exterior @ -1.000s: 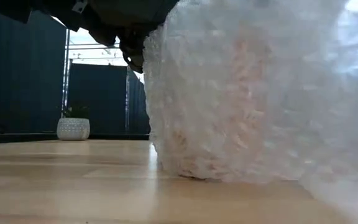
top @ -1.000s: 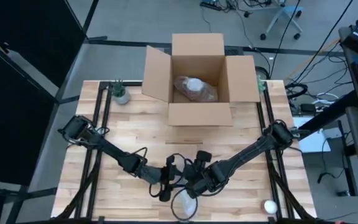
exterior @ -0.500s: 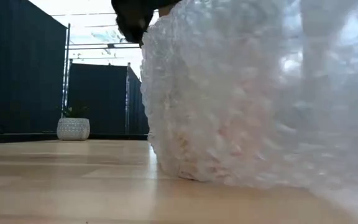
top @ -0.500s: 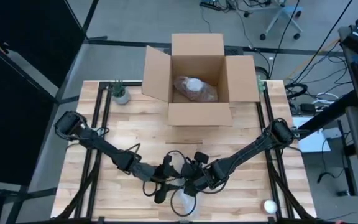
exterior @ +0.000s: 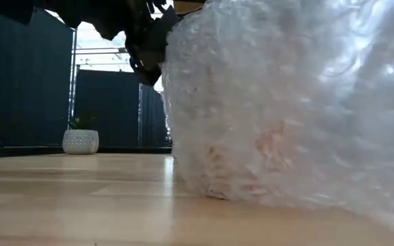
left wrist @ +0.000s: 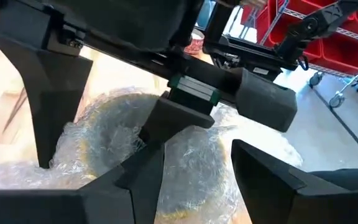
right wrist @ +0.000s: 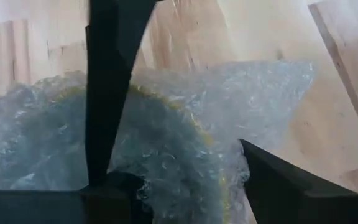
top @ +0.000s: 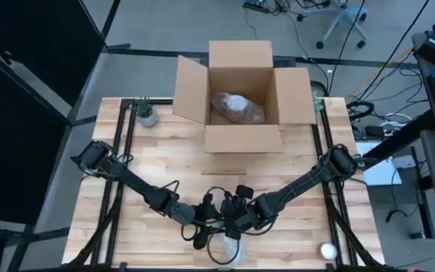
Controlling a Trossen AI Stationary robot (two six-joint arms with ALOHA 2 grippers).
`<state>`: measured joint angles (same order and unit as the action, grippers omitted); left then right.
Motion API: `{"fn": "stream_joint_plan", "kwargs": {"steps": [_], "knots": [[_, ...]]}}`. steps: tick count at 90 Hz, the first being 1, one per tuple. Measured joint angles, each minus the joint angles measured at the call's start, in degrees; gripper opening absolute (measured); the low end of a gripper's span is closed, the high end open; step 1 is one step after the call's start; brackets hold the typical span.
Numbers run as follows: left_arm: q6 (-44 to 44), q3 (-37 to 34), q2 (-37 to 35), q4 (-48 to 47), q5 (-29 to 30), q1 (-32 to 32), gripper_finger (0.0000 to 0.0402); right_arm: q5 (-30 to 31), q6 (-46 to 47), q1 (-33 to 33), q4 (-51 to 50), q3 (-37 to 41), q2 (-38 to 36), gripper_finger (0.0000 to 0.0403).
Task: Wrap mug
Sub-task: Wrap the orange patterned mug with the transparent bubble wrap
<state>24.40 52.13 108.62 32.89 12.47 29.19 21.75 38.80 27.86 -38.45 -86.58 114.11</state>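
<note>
The mug, its yellowish rim [right wrist: 185, 124] showing through the wrap, sits wrapped in clear bubble wrap as a bundle [top: 226, 248] on the table near the front edge. The bundle [exterior: 286, 116] fills the low view, its base on the wood. Both grippers hang close over it. My left gripper [top: 201, 240] is open at the bundle's left, my right gripper [top: 234, 229] open at its far side. In the left wrist view the right gripper's two fingers [left wrist: 45, 118] point down onto the bundle [left wrist: 110, 137]. My left gripper stands open by the bundle, and one finger [right wrist: 107, 93] reaches across the wrap from above; whether it touches, I cannot tell. My right gripper comes from above with its fingers spread; one fingertip [left wrist: 42, 158] meets the bubble wrap on the bundle's top. The bundle stays on the table.
An open cardboard box [top: 242, 94] with another wrapped thing inside stands at the table's far edge. A small potted plant [top: 147, 113] is at the far left corner, and a white ball [top: 328, 250] lies near the front right corner. Bare wood lies between box and grippers.
My left arm swung out toward the table's left and came back, its gripper staying beside the bundle. The bubble wrap has shifted and changed shape. The bundle keeps its place on the table.
</note>
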Motion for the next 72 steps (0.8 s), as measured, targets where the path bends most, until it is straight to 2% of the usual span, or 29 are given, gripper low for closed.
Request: {"fn": "stream_joint_plan", "kwargs": {"steps": [14,28,40,50,65,72], "knots": [[-1.0,-0.2,0.1,2.5,-0.1,0.0,0.0178,-0.4,-0.3,-0.1,-7.4,-5.1,-2.1,0.0187],[-1.1,-0.2,0.1,2.7,-0.2,-0.3,0.0178,-5.4,-1.1,0.1,-13.2,-8.8,-3.3,0.0187],[-1.1,-0.2,0.1,2.9,-0.1,-0.3,0.0178,-8.7,4.6,0.4,-18.7,-12.1,-3.7,0.0187],[-1.0,-0.2,0.1,3.0,-0.1,-0.2,0.0178,-8.6,11.0,0.4,-22.5,-12.0,-3.7,0.0187],[-0.9,-0.2,0.1,3.1,0.0,-0.2,0.0178,-7.3,13.1,0.0,-16.9,-8.9,-2.8,0.0187],[-1.0,-0.2,0.1,3.0,0.0,-0.2,0.0178,-9.2,13.0,-0.6,-12.8,-6.8,-0.9,0.0187]]}}
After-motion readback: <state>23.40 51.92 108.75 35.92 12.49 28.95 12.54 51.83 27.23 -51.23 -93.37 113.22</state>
